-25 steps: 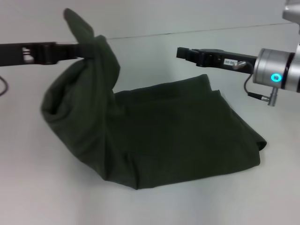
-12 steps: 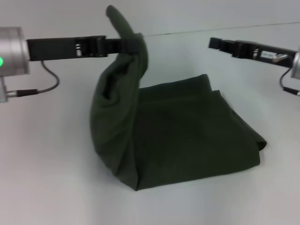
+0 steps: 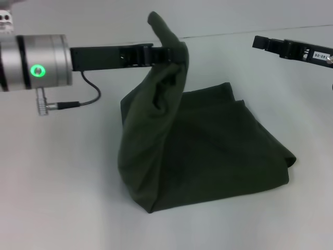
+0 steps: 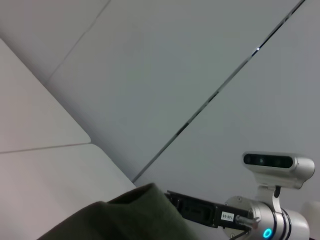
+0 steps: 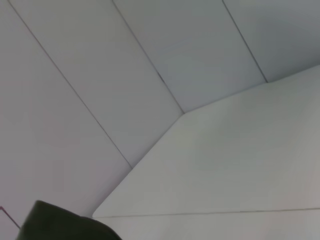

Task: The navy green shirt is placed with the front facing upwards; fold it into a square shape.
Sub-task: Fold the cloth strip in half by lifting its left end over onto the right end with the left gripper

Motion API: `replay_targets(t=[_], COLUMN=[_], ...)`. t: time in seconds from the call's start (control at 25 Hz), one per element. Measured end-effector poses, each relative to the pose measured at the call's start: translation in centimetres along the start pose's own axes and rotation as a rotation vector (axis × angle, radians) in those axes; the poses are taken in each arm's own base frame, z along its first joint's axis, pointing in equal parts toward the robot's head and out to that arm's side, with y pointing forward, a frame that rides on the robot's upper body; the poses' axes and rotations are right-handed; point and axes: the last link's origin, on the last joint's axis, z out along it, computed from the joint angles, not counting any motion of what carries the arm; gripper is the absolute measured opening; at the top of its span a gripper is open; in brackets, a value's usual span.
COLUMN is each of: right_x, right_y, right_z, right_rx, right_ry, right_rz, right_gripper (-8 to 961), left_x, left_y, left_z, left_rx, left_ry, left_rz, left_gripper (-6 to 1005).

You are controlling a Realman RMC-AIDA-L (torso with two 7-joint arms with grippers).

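Shirt (image 3: 208, 151) edge in left gripper (image 3: 174, 55)

Left arm's stretched out flat across the scene, silver wrist with a green ring lit, and the left gripper (image 3: 174, 54) is clamped tight on a raised bunch of the navy green shirt (image 3: 208, 151). Right gripper (image 3: 260, 42) hangs off to the far right, up high, touching nothing.
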Motion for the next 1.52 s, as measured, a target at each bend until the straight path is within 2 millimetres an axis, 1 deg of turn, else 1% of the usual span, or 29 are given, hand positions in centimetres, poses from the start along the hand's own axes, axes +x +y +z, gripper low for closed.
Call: replay_targets(t=[0.44, 0.72, 1.2, 1.36, 1.52], right_x=[-0.5, -0.9, -1.2, -1.5, -1.6], right_y=[-0.2, -0.3, -0.2, -0.5, -1.0], right_z=[-0.7, -0.8, -0.6, -1.2, -2.4], right_rx=[0.004, 0.007, 0.006, 0.019, 0.048], right_ry=[-0.009, -0.009, -0.012, -0.043, -0.084], right_rz=[-0.008, -0.021, -0.030, -0.026, -0.009], right_gripper=[4, 4, 4, 3, 3], left_x=[-0.7, -0.9, -1.3, -1.4, -1.9], left_y=[-0.5, -0.4, -0.4, -0.4, -0.4], left_z=[2.4, 4.0, 6.0, 6.4, 6.6], left_rx=[0.005, 0.005, 0.017, 0.013, 0.006], left_ry=[0.008, 0.001, -0.007, -0.003, -0.004], left_rz=[-0.026, -0.031, -0.035, -0.039, -0.047], left_gripper=[19, 20, 20, 19, 19])
